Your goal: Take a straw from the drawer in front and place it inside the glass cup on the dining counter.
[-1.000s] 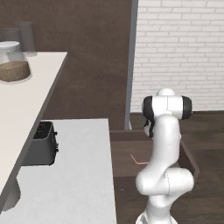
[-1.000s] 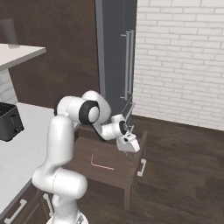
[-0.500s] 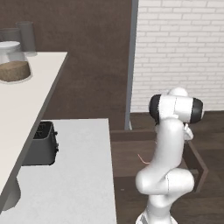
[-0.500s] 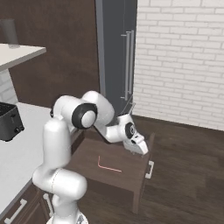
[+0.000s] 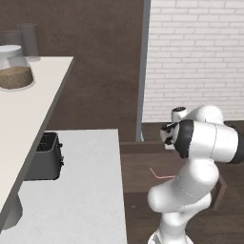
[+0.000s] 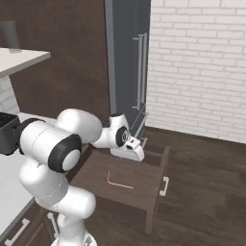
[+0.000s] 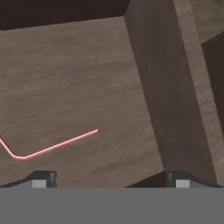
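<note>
I see my gripper [image 7: 109,178] spread wide with nothing held, its 2 fingertips [image 7: 41,179] hanging above the open drawer [image 6: 156,170]. The straw [image 7: 50,146], thin, pink and bent near 1 end, lies flat on the drawer floor just ahead of the left fingertip, untouched.

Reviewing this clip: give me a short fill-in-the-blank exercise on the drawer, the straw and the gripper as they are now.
1. The drawer stands ____.
2. The straw lies on the drawer's ____.
3. The gripper hangs over the drawer with its jaws ____.
4. The straw's shape is ____, not straight.

Missing words: open; floor; open; bent
</note>
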{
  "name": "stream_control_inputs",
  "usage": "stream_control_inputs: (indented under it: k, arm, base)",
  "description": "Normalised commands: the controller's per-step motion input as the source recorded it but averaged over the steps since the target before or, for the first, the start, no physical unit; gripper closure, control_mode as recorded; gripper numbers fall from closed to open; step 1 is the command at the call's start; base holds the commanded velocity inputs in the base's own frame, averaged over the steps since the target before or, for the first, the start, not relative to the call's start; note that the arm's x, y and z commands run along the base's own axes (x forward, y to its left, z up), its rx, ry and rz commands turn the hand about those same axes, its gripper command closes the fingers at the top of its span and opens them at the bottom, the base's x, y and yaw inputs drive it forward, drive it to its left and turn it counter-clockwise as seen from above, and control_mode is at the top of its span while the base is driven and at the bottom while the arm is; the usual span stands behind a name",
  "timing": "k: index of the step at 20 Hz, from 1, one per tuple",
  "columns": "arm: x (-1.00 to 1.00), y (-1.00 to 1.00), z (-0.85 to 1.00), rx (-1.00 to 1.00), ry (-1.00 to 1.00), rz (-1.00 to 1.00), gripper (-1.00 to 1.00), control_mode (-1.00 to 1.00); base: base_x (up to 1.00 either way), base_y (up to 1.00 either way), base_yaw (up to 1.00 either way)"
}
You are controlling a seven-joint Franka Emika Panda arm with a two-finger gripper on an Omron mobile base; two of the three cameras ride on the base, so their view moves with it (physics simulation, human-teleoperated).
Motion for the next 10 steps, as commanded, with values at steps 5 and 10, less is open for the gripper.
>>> stream_control_inputs:
  k: [5,10]
  arm:
    - [0.00,0.80,0.11,0.22,0.03,0.31,-1.00,-1.00]
    - [0.00,0.45,-0.19,0.07,0.00,0.31,-1.00,-1.00]
  base:
    - [0.00,0.00,0.00]
    - [0.00,0.00,0.00]
